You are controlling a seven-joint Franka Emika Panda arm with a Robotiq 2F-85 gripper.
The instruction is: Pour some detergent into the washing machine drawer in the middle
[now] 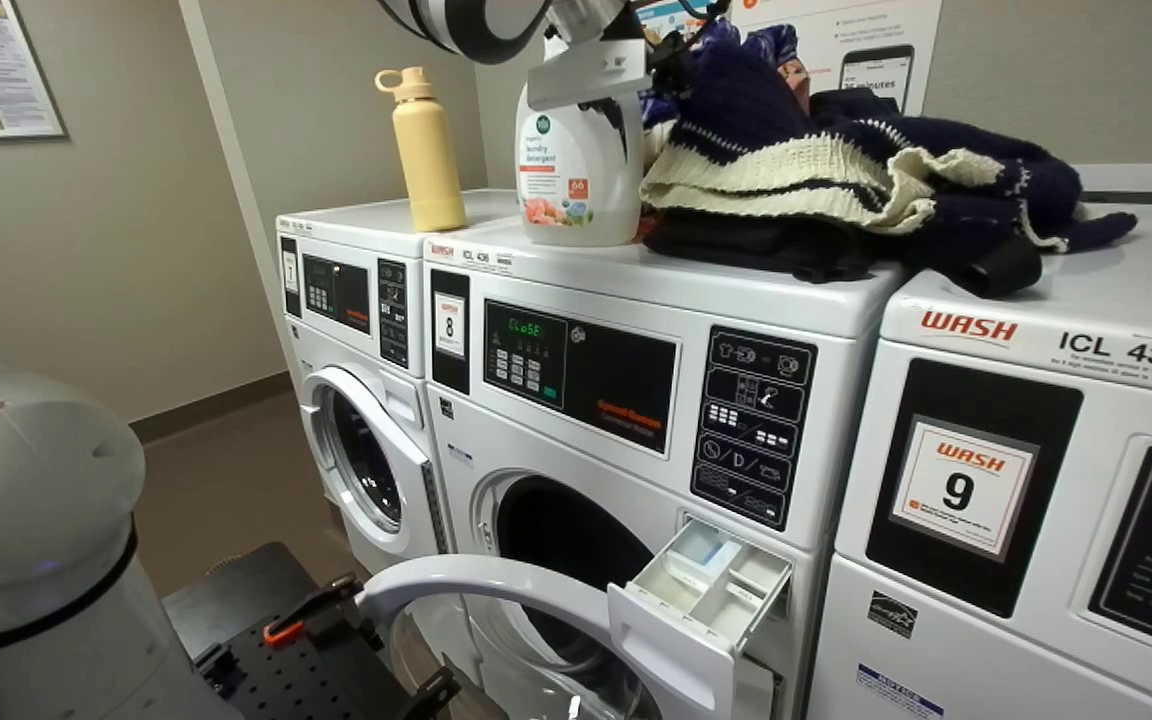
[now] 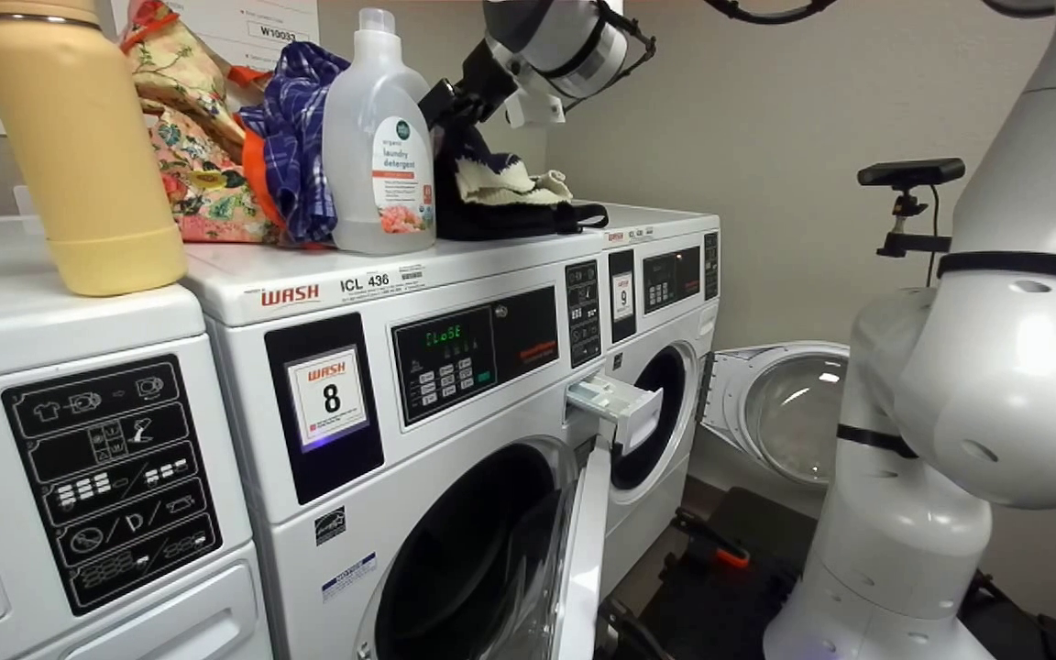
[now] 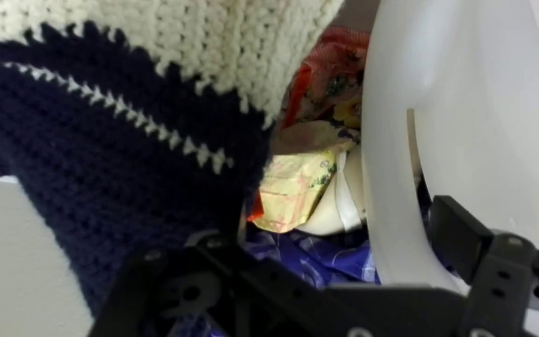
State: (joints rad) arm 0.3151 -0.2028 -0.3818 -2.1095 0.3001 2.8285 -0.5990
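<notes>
Black gripper (image 3: 330,229): fingers apart, handle between them of translucent white plastic detergent jug (image 2: 379,174), upright near front edge of white front-loading washing machine (image 1: 656,485); white-and-grey plastic drawer (image 1: 676,640) juts into open room. Legible: "laundry detergent", "WASH 8", "ICL 436"

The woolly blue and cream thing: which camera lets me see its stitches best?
The wrist view. It looks at the woolly knit from so close that single stitches stand out, though the frame cuts part of it off. Both exterior views show it smaller, beside the detergent jug, with the stitches less clear.
</notes>
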